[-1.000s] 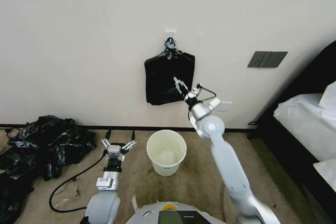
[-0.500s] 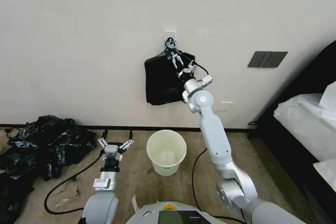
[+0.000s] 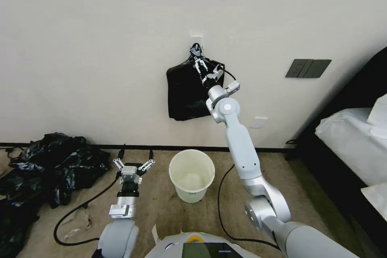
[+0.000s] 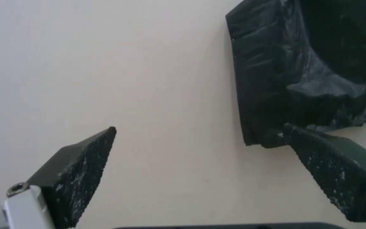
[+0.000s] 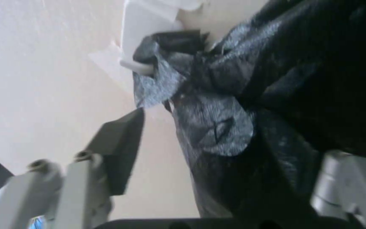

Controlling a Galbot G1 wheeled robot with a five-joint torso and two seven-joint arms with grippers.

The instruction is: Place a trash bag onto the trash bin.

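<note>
Soft, even light; head view bows at edges; right wrist view seems blurred.

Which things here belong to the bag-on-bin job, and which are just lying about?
Job:
- black bag bundle hanging on the wall hook
- trash bin, bagless
- right end effector, closing at the bundle's top
- left end effector, open, low beside the bin

Lying about:
- bag mound
- bed
- wall switch

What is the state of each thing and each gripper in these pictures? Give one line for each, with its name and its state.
Trash bin: upright on the carpet, no bag fitted.
Hanging black bundle: hooked on the wall, knotted at the top.
Right gripper: closing, raised at the bundle's top.
Left gripper: open, low beside the bin.
Mound of black bags: heaped on the floor.
</note>
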